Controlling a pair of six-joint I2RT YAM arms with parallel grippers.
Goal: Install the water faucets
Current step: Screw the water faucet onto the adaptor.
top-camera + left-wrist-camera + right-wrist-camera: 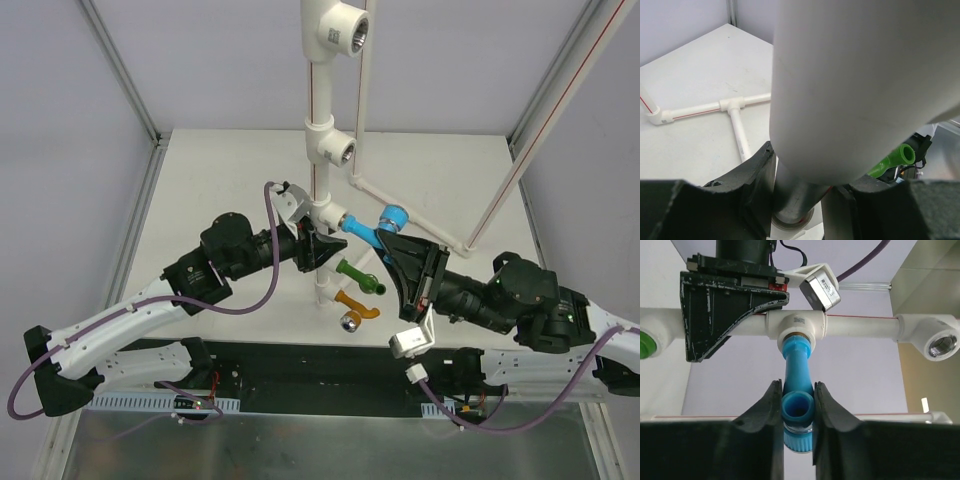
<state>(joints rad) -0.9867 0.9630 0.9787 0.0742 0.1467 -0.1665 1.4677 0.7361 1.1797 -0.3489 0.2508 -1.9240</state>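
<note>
A white table [220, 170] carries an upright white pipe [320, 100], and the left gripper [322, 247] is clamped around it (the pipe fills its wrist view). The green faucet [358, 276] and orange faucet [355, 305] jut out low on the pipe. The blue faucet [796, 367], seated in a tee fitting [796, 325], is pinched tight in the right gripper [797, 410].

A white table [690, 75] spreads beyond and to the left of the fingers [757, 185], its far edge meeting pale lilac-grey walls [680, 20] and a slim metal corner post [731, 12]; the light is soft and even, shadows faint
</note>
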